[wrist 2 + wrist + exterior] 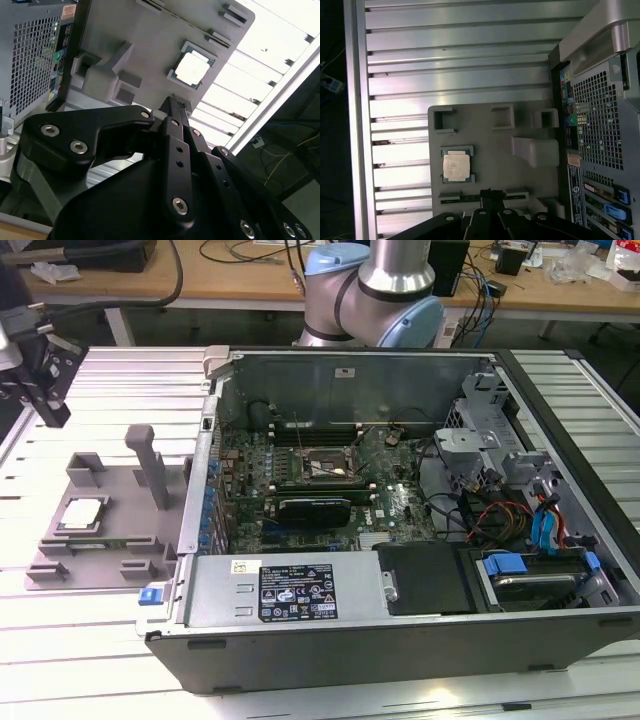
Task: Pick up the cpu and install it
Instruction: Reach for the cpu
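Near the grey tray (pixel 492 155), the gripper (pixel 175 104) hangs in the air, closed up tight and holding nothing. The cpu (pixel 456 165) lies flat in a little pocket of that tray, not touched. Right beside the tray stands the open computer case (pixel 420 625).

We're in a robotics lab or workshop here. A slotted aluminium worktop (pixel 100 670) carries an open computer case (pixel 300 640), its boards and wiring bared. At the case's nine o'clock in the exterior view sits a grey moulded fixture (pixel 60 560); at its twelve o'clock rises the robot arm (pixel 395 280). Behind that runs a wooden worktop (pixel 250 280) strewn with loose cables (pixel 485 310) and small electronic gear.
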You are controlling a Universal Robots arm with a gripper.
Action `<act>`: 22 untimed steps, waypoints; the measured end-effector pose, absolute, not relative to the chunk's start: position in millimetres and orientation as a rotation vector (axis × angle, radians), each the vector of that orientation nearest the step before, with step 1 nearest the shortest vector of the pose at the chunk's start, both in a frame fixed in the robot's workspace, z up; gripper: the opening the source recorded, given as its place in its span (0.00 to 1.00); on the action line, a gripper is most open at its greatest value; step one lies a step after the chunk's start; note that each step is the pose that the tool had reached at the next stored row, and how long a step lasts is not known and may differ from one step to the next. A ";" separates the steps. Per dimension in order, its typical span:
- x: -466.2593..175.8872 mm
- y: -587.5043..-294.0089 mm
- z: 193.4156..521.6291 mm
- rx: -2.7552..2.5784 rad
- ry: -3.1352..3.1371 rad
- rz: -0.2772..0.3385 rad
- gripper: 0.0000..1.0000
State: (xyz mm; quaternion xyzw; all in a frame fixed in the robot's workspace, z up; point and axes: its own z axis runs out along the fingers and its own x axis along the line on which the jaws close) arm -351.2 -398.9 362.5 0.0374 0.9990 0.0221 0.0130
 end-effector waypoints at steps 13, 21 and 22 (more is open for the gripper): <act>-366.6 -398.9 346.6 0.116 3.113 0.069 0.11; -372.3 -398.8 344.0 0.117 3.113 0.069 0.11; -373.1 -398.8 343.7 0.117 3.113 0.069 0.11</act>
